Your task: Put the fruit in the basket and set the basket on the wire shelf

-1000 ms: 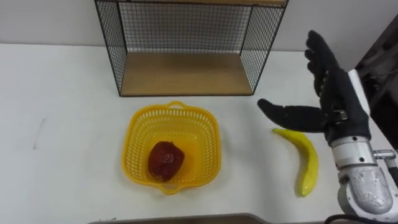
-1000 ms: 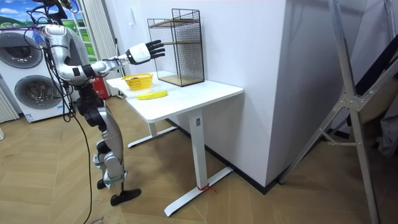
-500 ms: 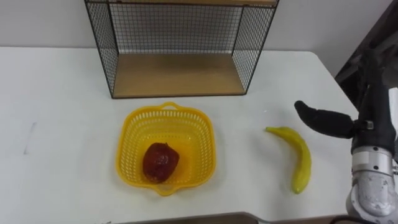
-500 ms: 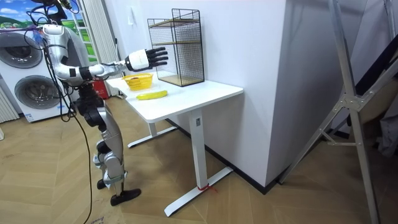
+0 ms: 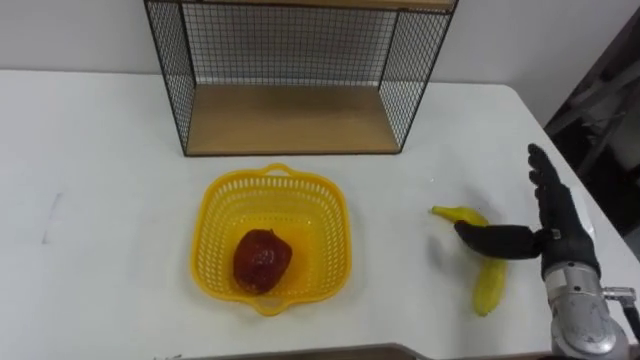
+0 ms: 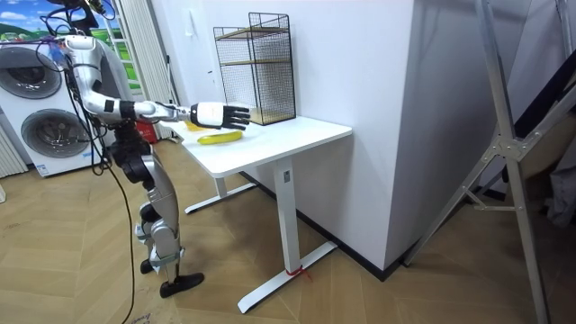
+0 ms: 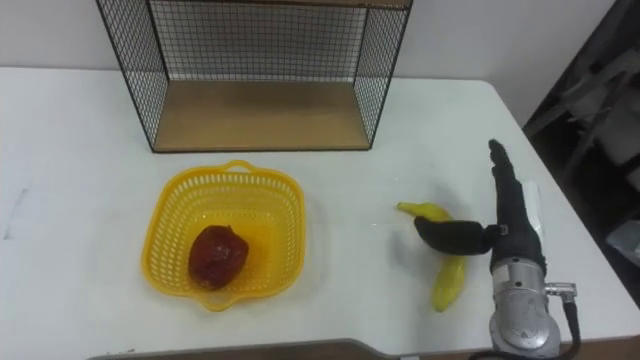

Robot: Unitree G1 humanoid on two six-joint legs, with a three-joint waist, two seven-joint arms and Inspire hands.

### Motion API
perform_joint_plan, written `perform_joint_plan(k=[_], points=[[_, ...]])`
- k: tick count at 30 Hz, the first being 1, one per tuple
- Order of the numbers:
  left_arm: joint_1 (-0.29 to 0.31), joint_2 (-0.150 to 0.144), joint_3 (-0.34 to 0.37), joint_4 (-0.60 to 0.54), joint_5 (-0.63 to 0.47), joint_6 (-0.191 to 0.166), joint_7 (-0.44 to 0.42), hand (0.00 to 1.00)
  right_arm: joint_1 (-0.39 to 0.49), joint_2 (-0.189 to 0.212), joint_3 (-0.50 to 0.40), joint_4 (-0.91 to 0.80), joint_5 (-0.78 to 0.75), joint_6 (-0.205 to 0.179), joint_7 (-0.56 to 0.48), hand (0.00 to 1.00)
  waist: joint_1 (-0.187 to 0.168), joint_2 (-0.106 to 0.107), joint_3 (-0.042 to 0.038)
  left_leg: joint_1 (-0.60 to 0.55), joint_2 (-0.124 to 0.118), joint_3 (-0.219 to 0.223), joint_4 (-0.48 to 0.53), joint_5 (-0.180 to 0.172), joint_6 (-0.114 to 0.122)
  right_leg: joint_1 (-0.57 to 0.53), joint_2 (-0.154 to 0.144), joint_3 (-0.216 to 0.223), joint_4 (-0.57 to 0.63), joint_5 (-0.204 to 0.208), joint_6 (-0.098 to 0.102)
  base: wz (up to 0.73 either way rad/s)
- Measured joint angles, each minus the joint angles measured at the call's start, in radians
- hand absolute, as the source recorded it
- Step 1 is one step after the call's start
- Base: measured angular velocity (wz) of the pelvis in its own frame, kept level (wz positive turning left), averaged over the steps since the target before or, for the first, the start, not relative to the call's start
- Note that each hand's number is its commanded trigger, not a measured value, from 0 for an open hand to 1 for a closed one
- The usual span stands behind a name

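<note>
Banana (image 5: pixel 488 286): lies loose on the white surface (image 5: pixel 100 150) at the lower right of the left eye view, well to the right of the basket and outside it. Its stem end points to the upper left and its body curves down toward the frame's bottom edge.

Red fruit (image 5: pixel 262 260): sits inside the yellow basket (image 5: pixel 222 205), on the basket floor, slightly left of centre.

Basket: stands upright on the surface at lower centre of the frame, just in front of the wire shelf (image 5: pixel 290 60) and apart from it. No hand is on it.

Wire shelf: black mesh frame with a wooden base board (image 5: pixel 290 118), at the upper centre of the frame against the wall. The base board carries nothing.

Right hand (image 5: pixel 558 232): enters from the lower right corner. Fingers are straight and point toward the top of the frame; the thumb is spread wide to the left and crosses the middle of the banana as seen from above. It grips nothing. Contact between thumb and banana cannot be confirmed; in the room view the hand (image 6: pixel 220 114) appears a little above the banana (image 6: pixel 220 138).

Robot position: it stands at the end of the surface toward the room view's left, right arm stretched out level over the near edge.
</note>
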Motion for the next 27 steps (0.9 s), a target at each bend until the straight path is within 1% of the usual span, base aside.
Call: perform_joint_plan(k=[3,5,7,10,13,15,16,20,22,24,25,26,27], points=[[0.013,0.000,0.000,-0.007,0.000,0.007,-0.002,0.00,-0.002,0.000,0.000,0.012,-0.026,0.005,0.025,0.00,0.000,0.000,0.0003,0.000,0.000,0.000,0.002,0.000,0.000,0.000,0.000,0.000,0.002,0.000,0.000,0.00],[0.019,0.000,0.001,-0.015,0.000,0.007,-0.007,0.00,-0.013,0.000,0.000,0.041,-0.033,0.006,0.045,0.00,0.000,-0.001,0.0033,-0.001,0.000,0.000,0.001,0.000,0.000,0.000,-0.001,0.000,0.004,0.000,-0.001,0.00],[0.020,0.000,0.001,-0.012,0.001,0.008,-0.015,0.00,-0.013,0.000,0.000,0.048,-0.062,0.006,0.059,0.00,0.001,-0.004,0.0038,0.000,0.000,0.000,0.000,0.000,0.000,0.001,-0.001,0.000,0.004,-0.001,-0.001,0.00],[0.020,0.000,0.001,-0.012,0.000,0.009,-0.022,0.00,-0.013,0.000,0.000,0.061,-0.065,0.006,0.076,0.00,0.008,-0.007,0.0041,0.000,0.000,0.000,0.001,0.000,0.000,0.001,-0.001,-0.001,0.004,-0.001,-0.001,0.00],[0.019,0.000,-0.001,-0.011,0.001,0.010,-0.020,0.00,-0.014,0.001,0.007,0.116,-0.061,0.004,0.085,0.00,0.016,-0.008,0.0036,0.000,0.000,-0.001,0.004,0.000,0.000,0.002,-0.001,-0.002,0.003,-0.001,-0.001,0.00],[0.021,-0.002,0.000,-0.009,0.001,0.018,-0.018,0.00,-0.014,0.000,0.002,0.137,-0.055,-0.007,0.085,0.00,0.016,-0.009,0.0032,0.001,0.000,-0.001,0.003,0.000,0.000,0.005,-0.001,-0.004,0.001,-0.001,-0.001,0.02],[0.020,-0.001,0.004,-0.011,0.001,0.022,-0.017,0.00,-0.015,0.000,0.002,0.156,-0.054,-0.020,0.083,0.00,0.016,-0.011,0.0033,0.002,0.000,-0.004,0.003,0.000,0.000,0.009,-0.002,-0.007,-0.001,-0.001,-0.001,0.07],[0.019,-0.002,0.020,-0.023,0.014,0.023,-0.013,0.00,-0.014,0.001,-0.003,0.189,-0.055,-0.043,0.082,0.00,0.018,-0.013,0.0032,0.008,0.000,-0.007,0.000,0.000,0.000,0.018,-0.003,-0.008,-0.004,-0.001,-0.001,0.03],[0.022,-0.002,0.030,-0.025,0.014,0.024,-0.005,0.00,-0.014,0.001,-0.004,0.197,-0.057,-0.048,0.085,0.00,0.017,-0.012,0.0009,0.008,0.000,-0.008,0.001,0.000,0.000,0.018,-0.003,-0.009,-0.004,-0.001,-0.001,0.00],[0.027,-0.003,0.031,-0.024,0.014,0.031,0.003,0.00,-0.015,0.001,-0.006,0.217,-0.058,-0.055,0.094,0.00,0.013,-0.013,-0.0031,0.009,-0.001,-0.012,0.002,0.000,0.000,0.021,-0.003,-0.011,-0.005,-0.001,-0.001,0.07],[0.031,-0.003,0.036,-0.024,0.014,0.037,0.004,0.00,-0.020,0.001,-0.007,0.235,-0.058,-0.063,0.106,0.00,0.007,-0.016,-0.0066,0.009,-0.001,-0.017,0.003,0.000,0.000,0.026,-0.005,-0.017,-0.006,-0.001,-0.001,0.12],[0.034,-0.003,0.038,-0.024,0.014,0.040,0.004,0.00,-0.024,0.001,-0.007,0.241,-0.058,-0.063,0.113,0.62,0.002,-0.018,-0.0075,0.011,-0.001,-0.021,0.004,0.000,0.000,0.030,-0.005,-0.020,-0.008,-0.001,-0.001,0.18],[0.040,-0.004,0.044,-0.024,0.014,0.045,0.004,0.00,-0.030,0.001,-0.007,0.258,-0.061,-0.063,0.124,0.95,-0.005,-0.022,-0.0129,0.013,-0.002,-0.028,0.003,0.000,0.000,0.039,-0.007,-0.027,-0.018,-0.002,0.000,0.14]])
